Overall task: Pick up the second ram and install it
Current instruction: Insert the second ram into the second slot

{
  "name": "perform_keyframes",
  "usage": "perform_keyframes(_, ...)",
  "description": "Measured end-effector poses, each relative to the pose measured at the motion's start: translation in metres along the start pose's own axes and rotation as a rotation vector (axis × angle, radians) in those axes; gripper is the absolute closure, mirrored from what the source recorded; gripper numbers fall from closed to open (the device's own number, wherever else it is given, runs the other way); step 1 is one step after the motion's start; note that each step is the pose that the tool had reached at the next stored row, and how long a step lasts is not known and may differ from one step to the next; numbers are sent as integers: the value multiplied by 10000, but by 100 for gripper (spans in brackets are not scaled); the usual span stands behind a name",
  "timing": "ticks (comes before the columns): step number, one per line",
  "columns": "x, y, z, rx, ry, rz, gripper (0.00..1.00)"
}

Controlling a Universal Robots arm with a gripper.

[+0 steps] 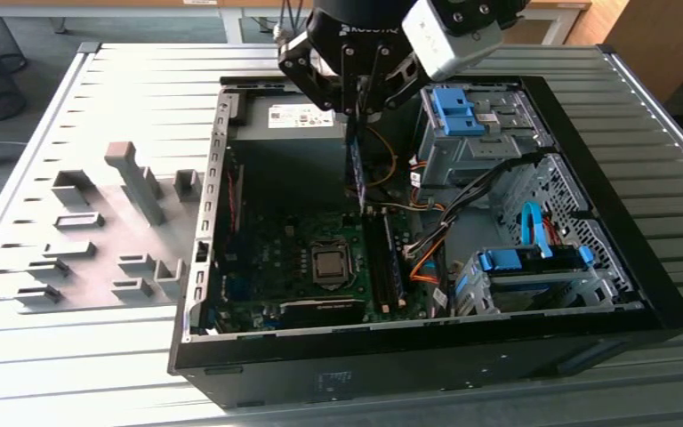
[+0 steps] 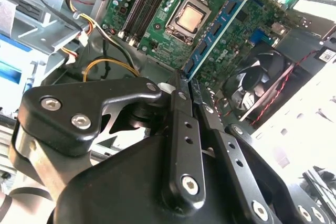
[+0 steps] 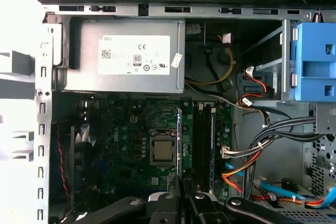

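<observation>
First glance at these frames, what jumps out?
The open PC case on the slatted table, with the tool above its motherboard, shut on the second ram held on edge. Bright blue drive clips stand out at the exterior view's right; grey holder blocks stand outside the case at its left.

Wrist views down onto motherboard point(image 3: 152, 129)

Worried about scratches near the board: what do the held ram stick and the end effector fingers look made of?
The ram stick: blue circuit board, matte, with black chips. The end effector fingers: apparently black-coated metal, semi-gloss, fixed with shiny screws; possibly hard plastic.
</observation>
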State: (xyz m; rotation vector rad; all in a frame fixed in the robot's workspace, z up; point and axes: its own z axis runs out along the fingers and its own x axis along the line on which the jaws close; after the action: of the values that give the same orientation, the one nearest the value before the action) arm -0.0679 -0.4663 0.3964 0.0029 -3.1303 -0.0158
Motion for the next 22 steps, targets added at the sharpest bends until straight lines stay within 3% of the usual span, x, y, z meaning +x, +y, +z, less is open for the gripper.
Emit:
perform_keyframes(12, 0, 0, 33, -3, -1, -1, 86)
perform_keyframes(18, -13, -1, 129, 6, -2, -1, 86)
perform_keyframes(22, -72, -2, 203, 32, 7, -142, 86)
